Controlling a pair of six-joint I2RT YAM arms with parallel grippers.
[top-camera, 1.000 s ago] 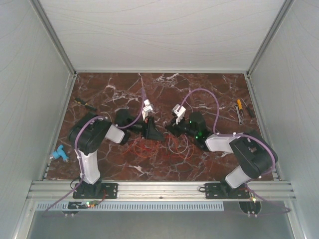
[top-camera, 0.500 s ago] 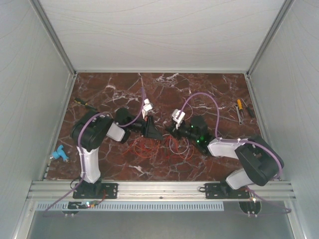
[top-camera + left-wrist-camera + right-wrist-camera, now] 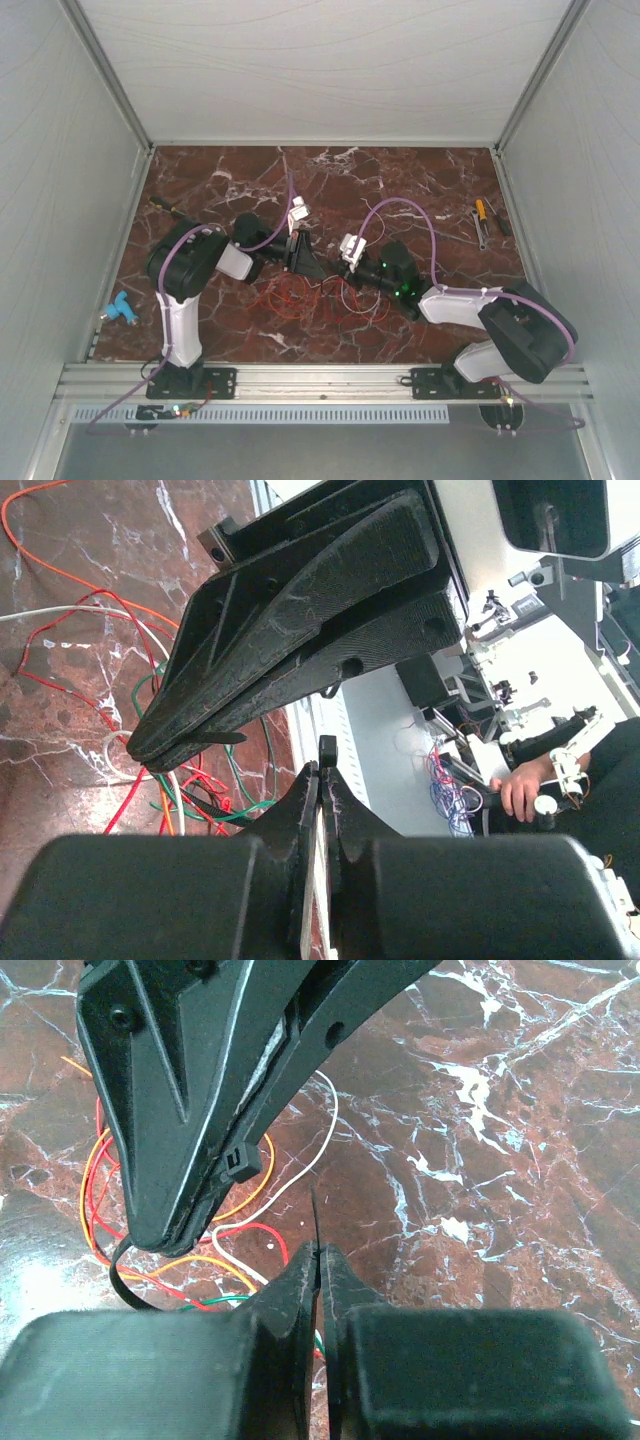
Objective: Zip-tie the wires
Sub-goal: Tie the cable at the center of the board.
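The wires (image 3: 300, 296) lie in loose red, orange, white and green loops on the marble, just in front of the two grippers; they also show in the left wrist view (image 3: 110, 685) and the right wrist view (image 3: 255, 1230). My left gripper (image 3: 316, 270) (image 3: 320, 772) is shut on the head end of the black zip tie (image 3: 327, 746). Tip to tip with it, my right gripper (image 3: 338, 276) (image 3: 320, 1248) is shut on the zip tie's thin tail (image 3: 315, 1215). The strip (image 3: 118, 1282) curves down round some wires.
A yellow-handled screwdriver (image 3: 481, 212) and a small wrench (image 3: 481, 236) lie at the table's right edge. A dark-handled tool (image 3: 172, 210) lies at the far left, a blue part (image 3: 118, 308) at the near left. Grey walls close in three sides.
The right gripper has shifted slightly to the front and turned, still close to the left gripper above the wires. The left gripper stayed in place. Both stayed shut.
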